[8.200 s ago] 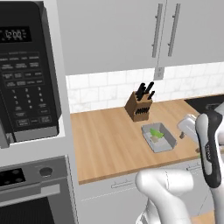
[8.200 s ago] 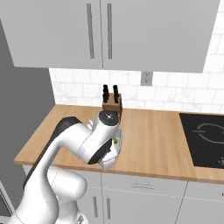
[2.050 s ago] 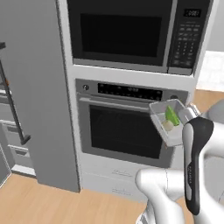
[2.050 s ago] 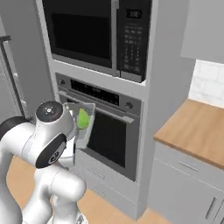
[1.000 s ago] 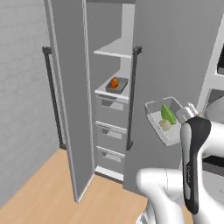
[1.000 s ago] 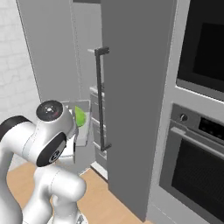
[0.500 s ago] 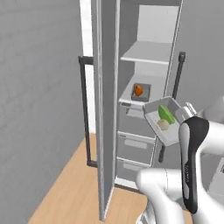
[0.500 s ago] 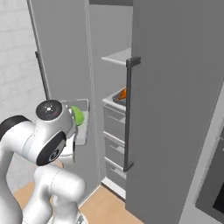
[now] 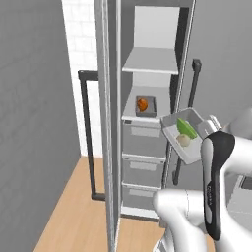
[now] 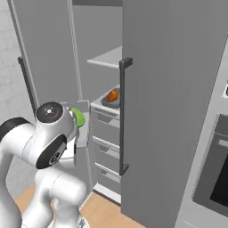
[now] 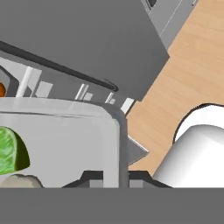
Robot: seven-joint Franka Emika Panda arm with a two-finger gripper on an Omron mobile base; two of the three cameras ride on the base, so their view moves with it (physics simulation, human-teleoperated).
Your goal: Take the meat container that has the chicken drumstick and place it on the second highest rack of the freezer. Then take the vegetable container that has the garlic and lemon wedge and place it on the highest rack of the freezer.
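The pincer (image 11: pixel 111 177) is clenched on the rim of the vegetable tray (image 9: pixel 181 137), which hangs in the air just in front of the open freezer (image 9: pixel 150 123), lemon wedge (image 9: pixel 186 127) and garlic (image 9: pixel 183 140) inside. The meat tray with the drumstick (image 9: pixel 142 104) already sits on the second rack (image 9: pixel 132 112). The top rack (image 9: pixel 150 61) is bare. To do this well, I judge the tray must rise clear above the top rack's edge, level out since it tilts now, pass between the door (image 9: pixel 109 123) and the frame, then slide in flat before letting go.
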